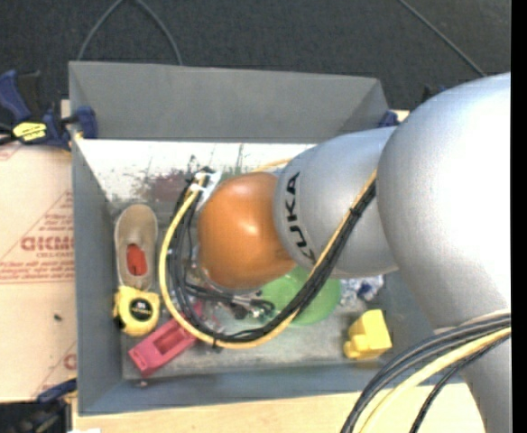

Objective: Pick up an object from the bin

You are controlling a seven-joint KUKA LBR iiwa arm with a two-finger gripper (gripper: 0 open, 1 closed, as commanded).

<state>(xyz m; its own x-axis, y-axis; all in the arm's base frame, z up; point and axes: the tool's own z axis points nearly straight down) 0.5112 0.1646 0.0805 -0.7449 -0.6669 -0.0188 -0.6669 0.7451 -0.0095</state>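
One green thing, smooth and round-edged, lies mid-floor in the grey metal bin toward its near wall, partly under the arm. The gripper hangs just left of it, beneath the glossy orange cover and loops of yellow and black cable; whether it is open or closed cannot be told. Beside it, toward the near-left corner, lies a flat pink block, touching a yellow tape measure. Along the left wall rests a beige shoe-like shell with a red patch inside. A blocky yellow piece sits toward the near-right corner. Dark, matte flooring shows beyond the bin and the pale boards beside it.
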